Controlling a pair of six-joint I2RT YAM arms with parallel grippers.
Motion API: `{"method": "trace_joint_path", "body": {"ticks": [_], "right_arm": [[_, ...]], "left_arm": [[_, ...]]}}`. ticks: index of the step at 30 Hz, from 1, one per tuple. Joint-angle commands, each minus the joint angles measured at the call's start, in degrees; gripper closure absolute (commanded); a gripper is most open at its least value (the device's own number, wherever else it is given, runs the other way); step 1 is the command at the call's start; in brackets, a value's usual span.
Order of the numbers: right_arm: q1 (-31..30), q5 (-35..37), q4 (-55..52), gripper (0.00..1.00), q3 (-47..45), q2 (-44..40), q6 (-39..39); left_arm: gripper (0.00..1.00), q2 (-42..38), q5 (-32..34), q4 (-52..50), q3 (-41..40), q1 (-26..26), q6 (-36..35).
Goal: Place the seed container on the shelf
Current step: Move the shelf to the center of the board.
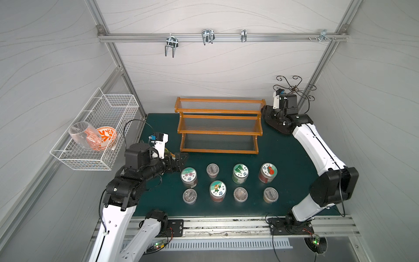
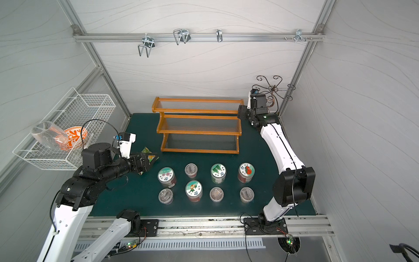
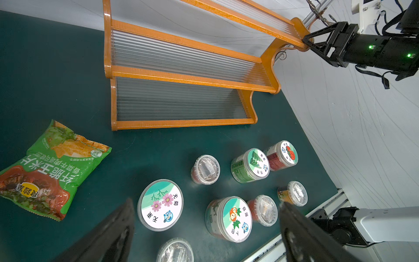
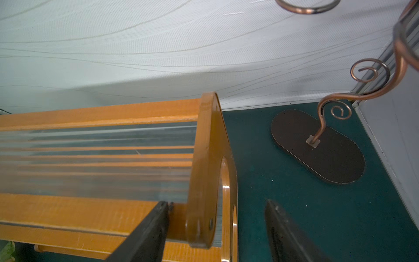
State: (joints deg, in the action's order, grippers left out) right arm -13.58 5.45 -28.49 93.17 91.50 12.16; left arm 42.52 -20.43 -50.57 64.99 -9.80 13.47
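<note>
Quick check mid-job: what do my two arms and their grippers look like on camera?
The left arm and right arm have white shell links with black joint housings and thin black cables. The left gripper and right gripper have black, tapering fingers; green lights glow on the right wrist.

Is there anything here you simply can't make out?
Snack bag: in a top view, mostly under the left end effector.
Clear-lidded jar: left wrist view, cut off by the picture's edge.
Flower-label lid: lettering too small to read in both top views.
Right end effector: right wrist view, fingers blurred and cut off.
</note>
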Motion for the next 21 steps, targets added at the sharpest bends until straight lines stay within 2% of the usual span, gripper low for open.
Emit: {"method": "trace_joint_path", "body": {"ticks": [1,6,10,16,21], "right_arm": [[-0.2,-2.1,-6.5,0.25,1.7,-4.7,0.5],[-6.7,-2.1,-12.9,0.14,-0.6,-10.5,0.0],[-16.0,-1.0,-13.3,0.02,-6.2,-16.0,1.4],[-30.1,0.6,-11.2,0.01,-13.0,-17.6,7.0],[-38.9,2.7,-7.2,0.01,-17.5,-12.8,11.7]], "left_arm": [[0.00,-0.2,-0.9,1.6,1.1,0.0,-1.2],[0.00,-0.2,-0.6,0.8,1.1,0.0,-1.7],[0.00,-0.7,0.1,0.5,0.5,0.0,-1.6],[0.00,-1.6,1.5,-0.4,0.0,0.0,-1.4],[0.00,-2.8,2.3,-0.8,-1.1,0.0,-1.2]]}}
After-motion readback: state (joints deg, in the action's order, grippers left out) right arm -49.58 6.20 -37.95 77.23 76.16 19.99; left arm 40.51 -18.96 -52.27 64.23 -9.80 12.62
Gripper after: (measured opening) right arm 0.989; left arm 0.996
